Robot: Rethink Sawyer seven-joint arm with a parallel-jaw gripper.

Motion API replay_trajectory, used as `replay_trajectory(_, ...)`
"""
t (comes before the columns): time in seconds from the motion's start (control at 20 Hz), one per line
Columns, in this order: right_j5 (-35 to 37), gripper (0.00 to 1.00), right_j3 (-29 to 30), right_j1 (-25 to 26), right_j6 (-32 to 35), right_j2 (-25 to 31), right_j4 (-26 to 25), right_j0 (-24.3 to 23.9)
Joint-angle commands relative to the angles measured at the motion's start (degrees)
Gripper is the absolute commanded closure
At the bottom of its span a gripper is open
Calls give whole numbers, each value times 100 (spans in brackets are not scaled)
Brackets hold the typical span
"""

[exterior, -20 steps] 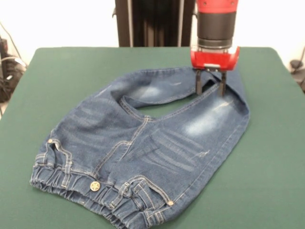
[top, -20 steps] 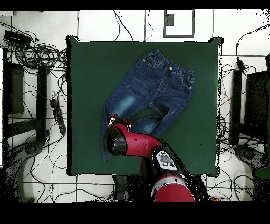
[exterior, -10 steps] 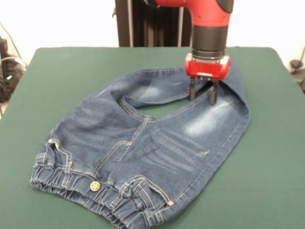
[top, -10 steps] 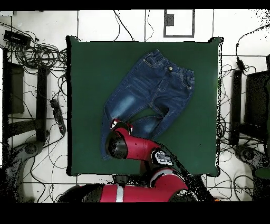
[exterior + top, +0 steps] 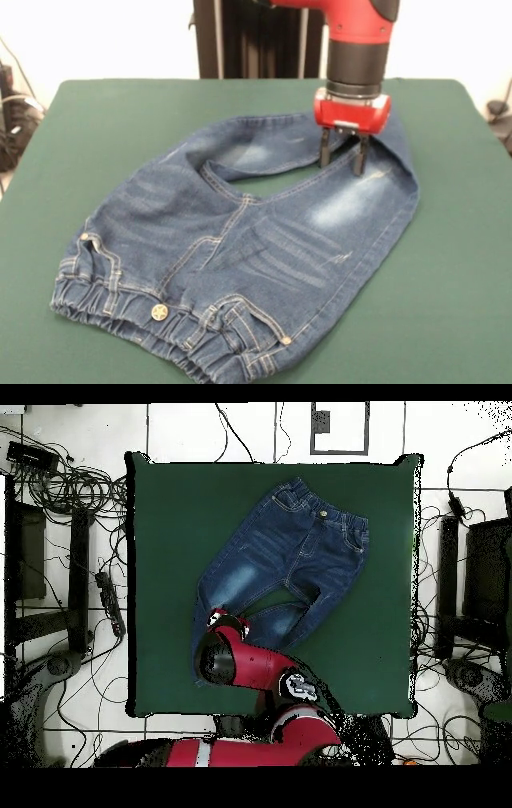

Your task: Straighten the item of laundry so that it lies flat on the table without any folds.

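Jaws stand apart, the two dark fingers (image 5: 324, 149) of the gripper (image 5: 342, 160) pointing straight down with their tips at or just above the denim; whether they actually press on the cloth cannot be told. Below them lies the item of laundry (image 5: 240, 248), a small pair of blue jeans, spread near the middle of the table (image 5: 96, 128) with its gathered waistband at the near edge in the front view. One leg is bent round across the far side so that it overlaps the other leg's end, leaving a small gap of green felt between them, and the gripper hangs over that overlap. From overhead, the jeans (image 5: 290, 549) lie slantwise, waistband away from the robot's base, and the red arm (image 5: 250, 667) covers the leg ends on the table (image 5: 380, 584)
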Motion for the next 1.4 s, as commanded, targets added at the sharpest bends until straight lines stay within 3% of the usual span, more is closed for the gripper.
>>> replay_trajectory(0.05,143,0,387,-25,1821,349,695,366)
replay_trajectory(0.85,1369,0,687,-1001,1916,231,1882,1158)
replay_trajectory(1.4,738,0,407,-447,1995,401,2066,1203)
